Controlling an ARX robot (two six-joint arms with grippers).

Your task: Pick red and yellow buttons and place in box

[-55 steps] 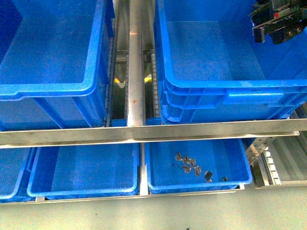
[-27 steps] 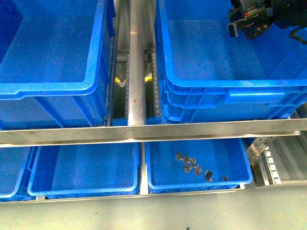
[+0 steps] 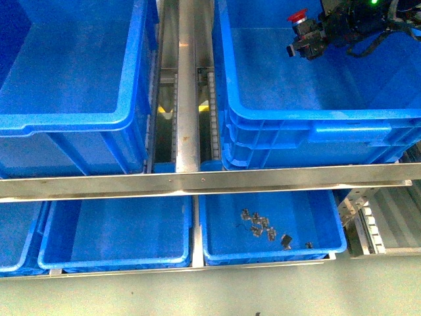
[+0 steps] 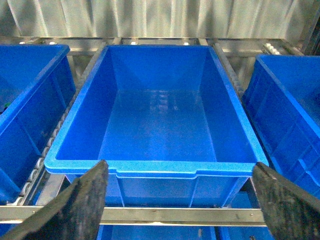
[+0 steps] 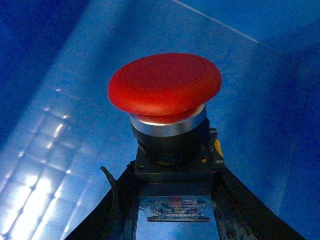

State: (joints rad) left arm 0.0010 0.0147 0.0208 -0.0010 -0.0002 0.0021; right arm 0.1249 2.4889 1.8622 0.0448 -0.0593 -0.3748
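1. Front: right hand (image 3: 306,38) pinches 1 red button (image 3: 300,16) above the right box (image 3: 263,115).
2. Left wrist: left hand (image 4: 180,167) spread, empty, facing another box (image 4: 160,120).
3. Right wrist: grip sits on the square body (image 5: 172,167). The button looks light and rigid with a slick cap (image 5: 165,85), so the body holds best.

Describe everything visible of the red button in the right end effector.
The red mushroom-capped push-button switch has a smooth, domed, plastic-looking cap over a shiny metal collar, then a black square body with a small yellow detail on one side and a pale label, unreadable here. The right end effector clamps it by the body, cap pointing away from the wrist. In the front view it hangs over the inside of the large deep blue plastic crate on the right, touching nothing else.
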